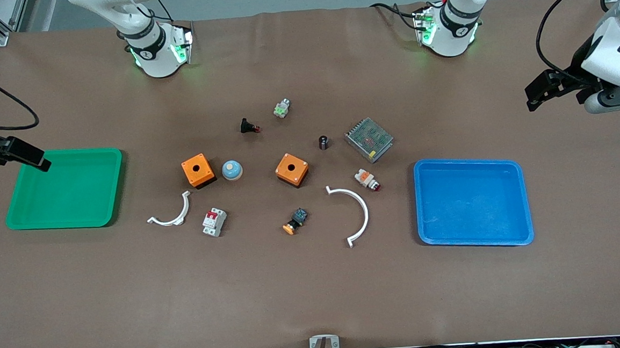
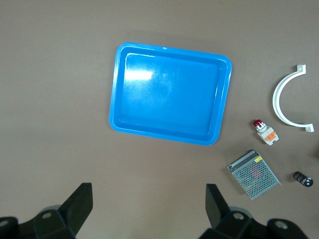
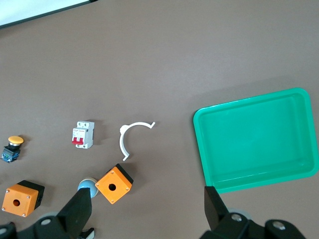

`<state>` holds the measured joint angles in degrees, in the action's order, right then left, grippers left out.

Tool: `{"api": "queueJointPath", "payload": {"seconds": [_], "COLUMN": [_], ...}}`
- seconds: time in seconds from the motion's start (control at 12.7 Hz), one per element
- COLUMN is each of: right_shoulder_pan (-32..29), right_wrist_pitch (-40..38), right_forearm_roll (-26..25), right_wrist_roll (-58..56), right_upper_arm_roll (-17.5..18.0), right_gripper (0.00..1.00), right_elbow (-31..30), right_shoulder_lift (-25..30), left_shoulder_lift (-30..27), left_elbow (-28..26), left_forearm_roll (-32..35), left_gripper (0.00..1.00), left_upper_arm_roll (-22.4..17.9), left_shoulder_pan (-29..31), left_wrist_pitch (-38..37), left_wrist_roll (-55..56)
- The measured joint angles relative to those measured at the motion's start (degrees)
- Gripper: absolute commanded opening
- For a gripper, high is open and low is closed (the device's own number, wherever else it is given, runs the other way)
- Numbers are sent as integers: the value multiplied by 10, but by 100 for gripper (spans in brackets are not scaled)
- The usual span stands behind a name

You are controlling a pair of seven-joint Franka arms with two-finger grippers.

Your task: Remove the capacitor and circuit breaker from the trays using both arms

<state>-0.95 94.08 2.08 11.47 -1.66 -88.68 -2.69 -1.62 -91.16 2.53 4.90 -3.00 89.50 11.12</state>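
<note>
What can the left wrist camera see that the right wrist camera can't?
Only the left wrist view shows the blue tray, the metal mesh box, the white-orange lamp, the capacitor and the big white curved clip.

Only the right wrist view shows the green tray, the breaker, two orange boxes, the small white clip and the orange-capped switch.

Both show the brown table and that arm's own open pincer: left pincer, right pincer.
</note>
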Motion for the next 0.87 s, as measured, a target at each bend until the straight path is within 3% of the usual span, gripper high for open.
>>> {"api": "queueJointPath", "payload": {"seconds": [0.24,0.87], "right_shoulder_pan": [-17,-17], "right_wrist_pitch": [3,23], "right_forearm_roll": [0,0], "right_wrist_roll": [0,0], "right_upper_arm_roll": [20,25], "right_gripper": [100,100], "right_elbow": [0,3], "right_shoulder_lift": [0,14], "left_shoulder_lift": [0,0], "left_elbow": [0,5], "left_forearm_roll": [0,-15], "left_gripper": [100,100], "left_upper_arm_roll": [1,2], "left_shoulder_pan": [0,-1], "left_wrist_pitch": [0,0], "left_wrist_roll": [-21,-23]}}
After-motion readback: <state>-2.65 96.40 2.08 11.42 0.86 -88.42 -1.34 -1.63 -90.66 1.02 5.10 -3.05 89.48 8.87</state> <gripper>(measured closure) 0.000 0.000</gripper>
